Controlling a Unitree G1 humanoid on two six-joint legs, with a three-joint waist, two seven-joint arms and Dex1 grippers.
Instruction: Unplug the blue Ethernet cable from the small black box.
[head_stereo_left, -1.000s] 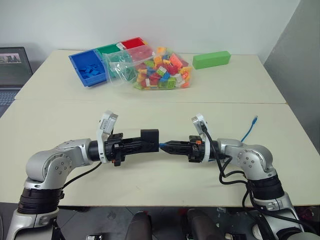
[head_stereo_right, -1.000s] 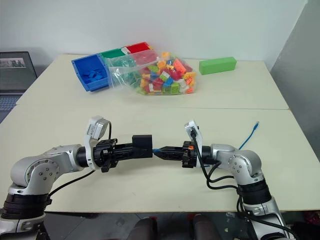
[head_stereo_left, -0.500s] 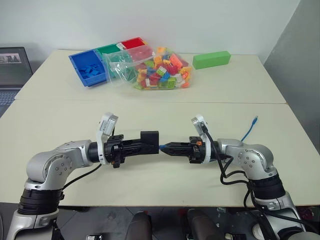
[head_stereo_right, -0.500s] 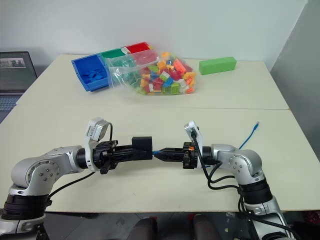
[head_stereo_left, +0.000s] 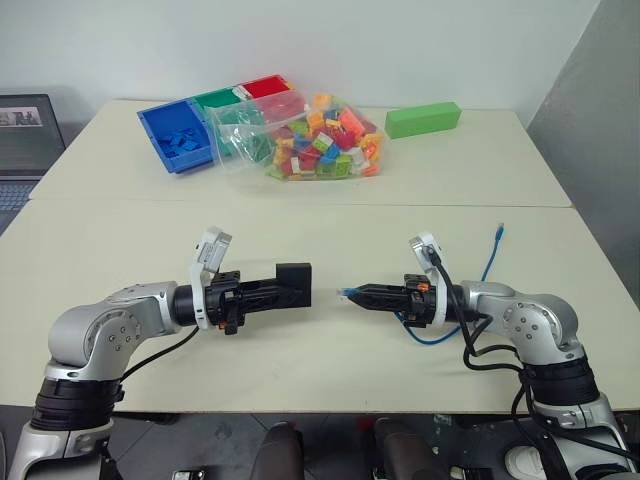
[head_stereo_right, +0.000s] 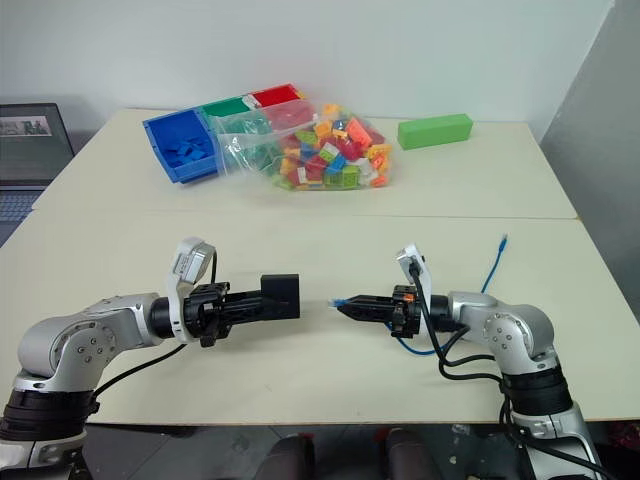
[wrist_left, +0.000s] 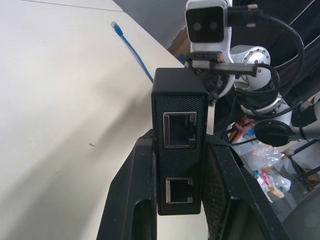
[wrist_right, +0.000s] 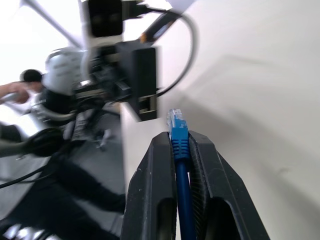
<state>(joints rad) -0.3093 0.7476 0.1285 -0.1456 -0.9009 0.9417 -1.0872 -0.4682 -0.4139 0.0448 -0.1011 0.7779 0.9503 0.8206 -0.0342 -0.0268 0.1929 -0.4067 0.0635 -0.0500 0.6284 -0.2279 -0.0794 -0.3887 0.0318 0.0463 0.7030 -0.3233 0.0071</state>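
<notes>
My left gripper (head_stereo_left: 283, 291) is shut on the small black box (head_stereo_left: 294, 284), held level above the table. In the left wrist view the box (wrist_left: 179, 107) sits between the two fingers (wrist_left: 131, 190), and both of its sockets stand empty. My right gripper (head_stereo_left: 364, 296) is shut on the blue Ethernet cable just behind its plug (head_stereo_left: 346, 293), which points at the box across a small gap. The plug (wrist_right: 176, 124) sticks out past the right fingers (wrist_right: 152, 185). The cable (head_stereo_left: 487, 268) loops under the right wrist and runs to its far end (head_stereo_left: 499, 232) on the table.
At the back of the table stand a blue tray (head_stereo_left: 178, 135) with green and red bins beside it, a bag of coloured bricks (head_stereo_left: 318, 132) and a green block (head_stereo_left: 423, 119). A laptop (head_stereo_left: 25, 135) sits at the far left. A grey wall (head_stereo_left: 600, 120) borders the right.
My right gripper has pulled away to the right with the cable, and the plug has come out of the box. The left gripper has kept the box still.
</notes>
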